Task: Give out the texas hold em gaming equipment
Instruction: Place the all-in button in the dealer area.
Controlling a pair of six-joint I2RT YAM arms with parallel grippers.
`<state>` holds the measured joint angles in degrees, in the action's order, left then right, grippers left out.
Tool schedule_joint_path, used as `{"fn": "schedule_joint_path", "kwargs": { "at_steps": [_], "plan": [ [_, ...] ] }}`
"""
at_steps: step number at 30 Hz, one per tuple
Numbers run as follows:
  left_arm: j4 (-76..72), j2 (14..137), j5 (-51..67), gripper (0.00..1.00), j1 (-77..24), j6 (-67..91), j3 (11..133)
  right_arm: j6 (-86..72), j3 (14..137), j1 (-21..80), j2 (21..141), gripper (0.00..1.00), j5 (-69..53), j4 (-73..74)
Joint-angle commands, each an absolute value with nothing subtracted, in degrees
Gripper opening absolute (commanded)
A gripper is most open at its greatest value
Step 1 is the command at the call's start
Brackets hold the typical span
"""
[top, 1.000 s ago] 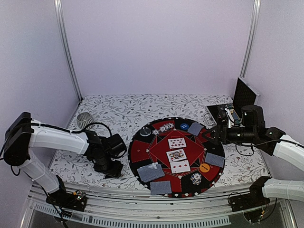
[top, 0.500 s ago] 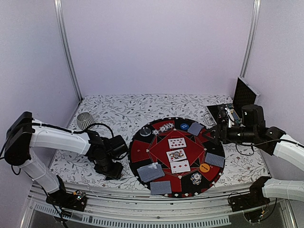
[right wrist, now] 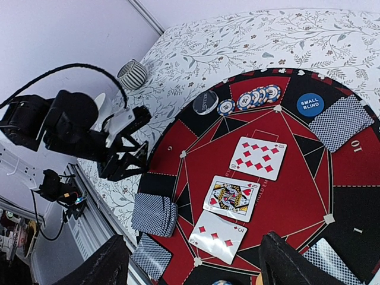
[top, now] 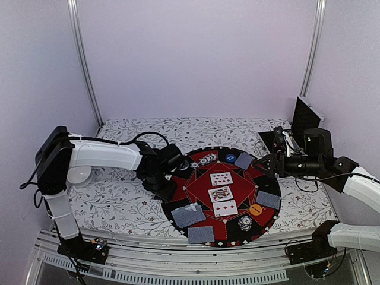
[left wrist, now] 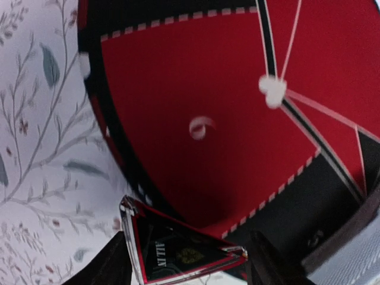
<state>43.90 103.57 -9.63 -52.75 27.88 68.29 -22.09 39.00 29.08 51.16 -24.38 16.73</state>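
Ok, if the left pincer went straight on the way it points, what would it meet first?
Probably a bare red segment of the round mat near its left rim. The left pincer, holding the black-red triangle, aims at it; the gap above it is hard to judge.

Cards centred on mat, chips behind

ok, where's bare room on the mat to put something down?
Free: the left red sector by the left gripper, between the dark disc and the face-down cards; the floral cloth left of the mat. Crowded: three face-up cards mid-mat, chips along the far rim.
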Motion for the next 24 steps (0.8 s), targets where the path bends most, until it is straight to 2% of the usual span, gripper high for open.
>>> {"fn": "schedule_joint_path", "kwargs": {
  "at_steps": [1,7,13,15,16,17,18,21,24],
  "plan": [
    [39.73,111.58,-11.08,0.59,-48.68,19.39,76.46,-22.39,40.51,28.87,50.42,0.77,-24.81,17.14],
    [39.29,121.67,-11.19,0.62,-44.81,16.37,85.16,-22.48,41.13,28.83,49.79,0.77,-24.49,18.26],
    [38.33,124.37,-11.4,0.68,-43.64,14.33,89.05,-22.65,41.16,28.89,49.75,0.78,-24.34,18.54],
    [38.77,124.96,-10.99,0.75,-43.16,13.95,90.09,-22.73,41.37,28.86,49.83,0.77,-24.35,18.54],
    [39.42,125.18,-10.83,0.82,-43.01,13.97,90.62,-22.8,41.5,28.83,49.86,0.78,-24.42,18.54],
    [39.98,125.13,-11.02,0.94,-42.98,14.0,90.96,-22.84,41.67,28.83,49.87,0.78,-24.55,18.62],
    [40.33,124.52,-11.39,0.98,-42.94,14.24,91.19,-22.97,41.74,28.84,49.78,0.78,-24.71,18.7],
    [40.14,120.35,-14.77,0.98,-43.31,15.64,90.45,-23.25,41.88,28.83,49.94,0.79,-25.83,18.72],
    [36.89,109.03,-19.76,0.98,-44.89,16.73,86.77,-24.06,41.54,28.98,50.87,0.78,-27.96,18.36]
  ]
}}
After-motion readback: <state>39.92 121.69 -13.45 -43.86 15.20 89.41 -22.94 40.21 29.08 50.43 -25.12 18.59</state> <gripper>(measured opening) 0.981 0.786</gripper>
